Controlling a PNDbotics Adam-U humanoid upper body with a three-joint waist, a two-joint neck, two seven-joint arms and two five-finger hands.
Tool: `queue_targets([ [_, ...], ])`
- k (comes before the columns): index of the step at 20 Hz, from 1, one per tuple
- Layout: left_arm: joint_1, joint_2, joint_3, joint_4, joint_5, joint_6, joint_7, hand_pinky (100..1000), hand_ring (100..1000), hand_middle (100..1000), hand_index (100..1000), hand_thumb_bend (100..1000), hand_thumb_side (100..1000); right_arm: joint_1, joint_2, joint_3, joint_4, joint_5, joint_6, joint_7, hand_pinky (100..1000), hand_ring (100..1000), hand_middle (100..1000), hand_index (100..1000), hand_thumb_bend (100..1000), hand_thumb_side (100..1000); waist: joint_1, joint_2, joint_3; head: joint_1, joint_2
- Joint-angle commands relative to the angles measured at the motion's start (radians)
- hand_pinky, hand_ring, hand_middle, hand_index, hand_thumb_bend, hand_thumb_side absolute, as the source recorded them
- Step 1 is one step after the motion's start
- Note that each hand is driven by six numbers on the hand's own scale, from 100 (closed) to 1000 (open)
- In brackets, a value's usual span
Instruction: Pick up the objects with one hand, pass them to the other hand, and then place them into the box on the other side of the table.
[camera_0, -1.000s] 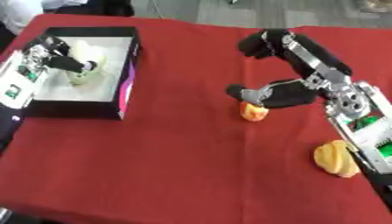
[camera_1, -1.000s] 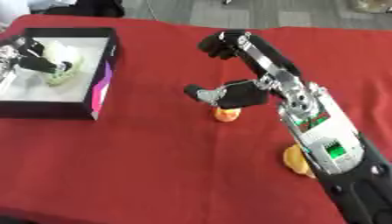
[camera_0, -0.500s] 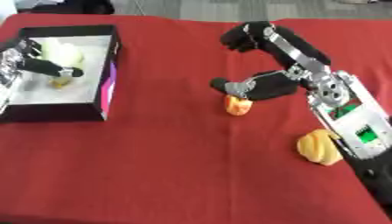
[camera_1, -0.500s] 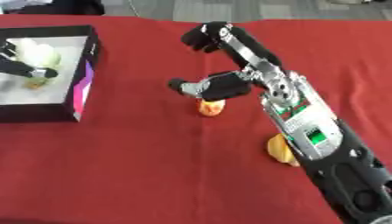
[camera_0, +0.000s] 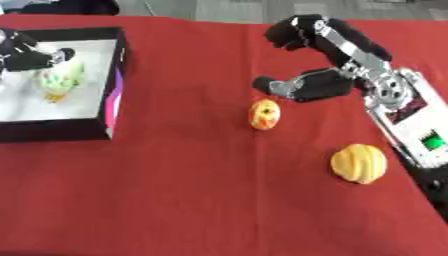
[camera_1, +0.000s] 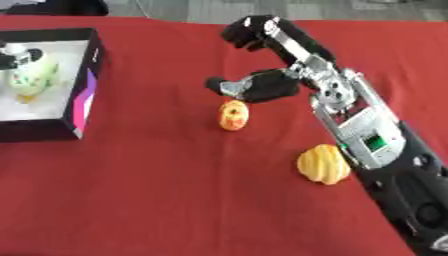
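Note:
A black box with a white floor stands at the left. In it lies a pale green and yellow object. My left hand is in the box at that object's upper left and touches its top. A small orange-red fruit lies on the red cloth near the middle. My right hand hovers open just beyond it, with its thumb a little above the fruit and its fingers arched high and far back. A yellow ribbed croissant lies at the right, beside my right forearm.
The red tablecloth covers the whole table. My right forearm runs down to the lower right corner, close to the yellow croissant. A dark shape shows beyond the table's far left edge.
The camera has tilted, so the whole picture has shifted. My right hand still hovers over the orange-red fruit. My left hand stays at the pale object in the box.

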Motion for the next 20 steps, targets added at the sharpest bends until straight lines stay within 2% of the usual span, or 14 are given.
queue_targets([
  [1, 0.006, 0.053, 0.016, -0.086, 0.05, 0.016, 0.036, 765, 842, 707, 751, 611, 509, -0.037, -0.095, -0.012, -0.019, -0.043, 0.028, 0.042, 828, 811, 758, 791, 532, 292, -0.013, -0.017, -0.004, 0.011, 0.006],
  [4, 0.021, 0.058, 0.01, -0.132, 0.1, 0.023, 0.054, 770, 855, 736, 776, 618, 515, -0.05, -0.175, -0.012, -0.053, -0.076, 0.048, 0.092, 840, 826, 781, 805, 541, 298, -0.015, -0.017, -0.005, 0.011, 0.006],
  [11, 0.044, 0.072, 0.0, -0.163, 0.207, 0.028, 0.118, 774, 858, 748, 786, 615, 521, -0.051, -0.347, -0.039, -0.113, -0.132, 0.093, 0.298, 856, 850, 817, 833, 570, 311, -0.016, -0.016, -0.009, 0.01, 0.006],
  [16, 0.048, 0.076, -0.006, -0.161, 0.222, 0.03, 0.129, 775, 859, 750, 786, 618, 523, -0.063, -0.449, -0.022, -0.147, -0.164, 0.118, 0.378, 863, 855, 824, 839, 594, 310, -0.019, -0.017, -0.011, 0.001, 0.006],
  [20, 0.049, 0.079, -0.005, -0.159, 0.223, 0.033, 0.133, 775, 858, 749, 784, 621, 525, -0.025, -0.51, -0.016, -0.192, -0.164, 0.124, 0.412, 861, 846, 812, 836, 617, 304, -0.025, -0.016, -0.014, -0.011, 0.006],
])
